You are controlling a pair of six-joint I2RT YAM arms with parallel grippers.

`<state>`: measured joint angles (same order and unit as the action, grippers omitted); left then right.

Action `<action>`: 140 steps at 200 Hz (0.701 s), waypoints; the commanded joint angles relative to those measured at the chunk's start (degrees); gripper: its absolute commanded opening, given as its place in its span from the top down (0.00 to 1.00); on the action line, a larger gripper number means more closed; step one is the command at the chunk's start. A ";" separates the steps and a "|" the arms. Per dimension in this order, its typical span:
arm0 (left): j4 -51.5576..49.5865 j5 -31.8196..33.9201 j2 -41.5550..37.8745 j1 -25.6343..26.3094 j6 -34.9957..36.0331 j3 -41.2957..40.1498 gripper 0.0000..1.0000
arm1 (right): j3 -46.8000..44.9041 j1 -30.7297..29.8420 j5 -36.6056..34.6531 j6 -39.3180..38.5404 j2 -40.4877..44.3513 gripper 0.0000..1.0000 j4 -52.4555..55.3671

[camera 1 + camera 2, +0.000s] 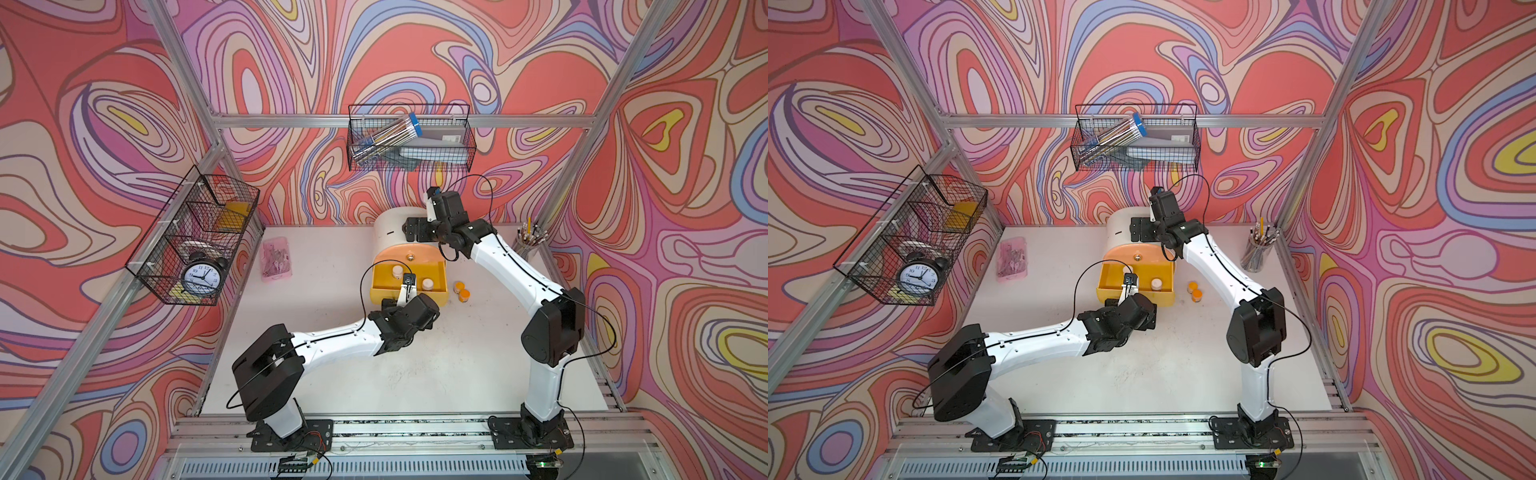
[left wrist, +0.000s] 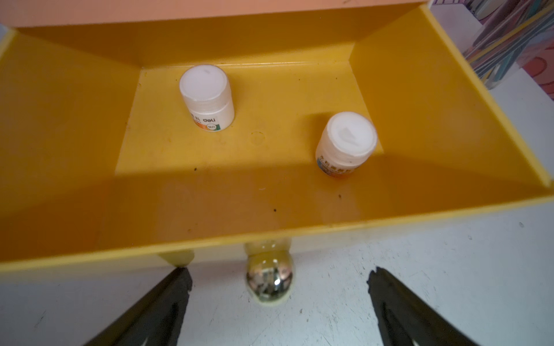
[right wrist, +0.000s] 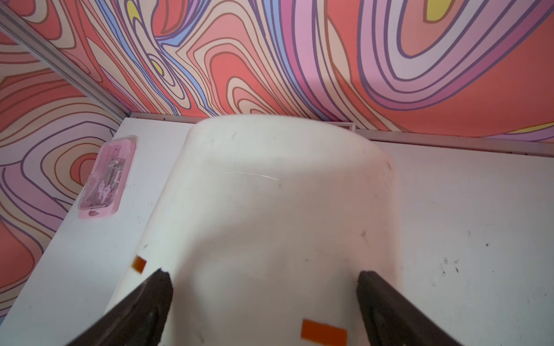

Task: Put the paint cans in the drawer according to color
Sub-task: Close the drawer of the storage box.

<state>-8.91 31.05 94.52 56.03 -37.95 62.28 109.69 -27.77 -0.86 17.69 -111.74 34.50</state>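
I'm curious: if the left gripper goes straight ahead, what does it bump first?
Probably the gold knob on the yellow drawer's front: the open left gripper points at it, though depth is unclear.

Swirled pink, red and lilac wallpaper (image 1: 415,50) covers three walls, framed by aluminium bars (image 1: 291,121). The white tabletop (image 1: 436,374) looks scuffed, possibly dusty.

Gold knob (image 2: 269,277) lodged between parted left gripper (image 2: 278,274) jaws, yellow drawer (image 2: 90,233) wall just ahead, cream chest (image 3: 269,179) top between right gripper (image 3: 265,274) jaws
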 commanded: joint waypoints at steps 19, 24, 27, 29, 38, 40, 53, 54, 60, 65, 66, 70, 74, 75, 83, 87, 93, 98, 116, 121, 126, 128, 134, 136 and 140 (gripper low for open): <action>7.78 -2.82 3.65 -4.41 3.32 2.76 0.01 | -1.54 -0.78 5.23 2.70 -0.01 0.02 7.04; 8.43 -2.89 4.00 -4.74 3.50 3.06 0.01 | -1.81 -0.72 5.33 2.70 0.00 0.02 6.99; 8.74 -2.92 4.20 -4.87 3.74 3.31 0.01 | -1.91 -0.77 5.39 2.64 0.11 0.02 6.96; 8.91 -3.03 4.36 -4.94 3.87 3.47 0.01 | -1.99 -0.72 5.40 2.68 0.07 0.02 6.93; 9.92 -3.37 4.98 -5.33 4.70 4.15 0.01 | -2.20 -0.73 5.32 2.68 0.10 0.02 6.89; 10.17 -3.45 5.11 -5.34 4.83 4.34 0.01 | -2.20 -0.71 5.29 2.69 0.09 0.02 6.85; 11.49 -4.62 5.80 -5.46 5.97 5.40 0.01 | -2.10 -0.73 5.30 2.53 0.02 0.02 6.97; 11.56 -4.74 5.82 -5.48 6.01 5.49 0.01 | -2.11 -0.72 5.32 2.52 0.03 0.02 7.02; 12.26 -5.60 5.93 -5.43 6.35 5.81 0.01 | -1.94 -0.69 5.29 2.52 -0.04 0.02 7.15; 13.10 -6.44 5.86 -5.48 6.49 5.83 0.01 | -1.87 -0.69 5.26 2.44 -0.05 0.02 7.22; 13.33 -6.70 5.85 -5.49 6.49 5.83 0.01 | -1.86 -0.66 5.26 2.44 -0.05 0.02 7.23; 13.92 -7.38 5.77 -5.49 6.56 5.77 0.01 | -1.76 -0.62 5.28 2.37 -0.05 0.02 7.23; 15.00 -8.05 5.61 -5.42 6.67 5.64 0.01 | -1.72 -0.61 5.36 2.34 -0.05 0.02 7.28; 15.25 -8.21 5.60 -5.41 6.76 5.61 0.01 | -1.65 -0.61 5.35 2.30 -0.10 0.02 7.31; 17.12 -8.88 5.50 -5.45 7.14 5.32 0.01 | -1.54 -0.57 5.37 2.25 -0.05 0.02 7.35; 17.74 -8.97 5.54 -5.46 7.38 5.35 0.01 | -1.55 -0.47 5.36 2.25 -0.06 0.02 7.35; 18.10 -8.32 5.86 -5.43 7.75 5.60 0.01 | -1.50 -0.46 5.37 2.26 -0.05 0.02 7.29; 17.90 -7.41 6.29 -5.45 8.14 6.10 0.01 | -1.52 -0.40 5.42 2.33 0.03 0.02 7.26; 16.89 -6.97 8.42 -6.22 9.21 7.81 0.01 | -1.92 -0.22 5.64 2.67 0.38 0.02 6.59; 17.02 -7.35 9.00 -6.60 9.43 8.02 0.01 | -1.96 -0.20 5.77 2.69 0.46 0.02 6.52; 17.71 -7.72 9.60 -6.97 9.67 8.07 0.01 | -2.04 -0.26 5.90 2.73 0.53 0.02 6.46; 18.05 -7.99 9.86 -7.16 9.77 8.04 0.01 | -2.09 -0.22 5.97 2.77 0.51 0.02 6.46; 19.12 -8.78 10.54 -7.68 10.15 8.03 0.01 | -2.06 -0.23 6.15 2.85 0.49 0.02 6.30; 19.46 -8.98 10.76 -7.80 10.39 7.99 0.01 | -2.10 -0.26 6.21 2.87 0.50 0.02 6.33; 20.07 -9.28 11.28 -8.07 10.63 8.07 0.01 | -2.08 -0.20 6.25 2.87 0.41 0.02 6.31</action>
<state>4.84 24.75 102.78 49.67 -30.39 68.51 109.56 -27.29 1.02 19.25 -111.42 35.57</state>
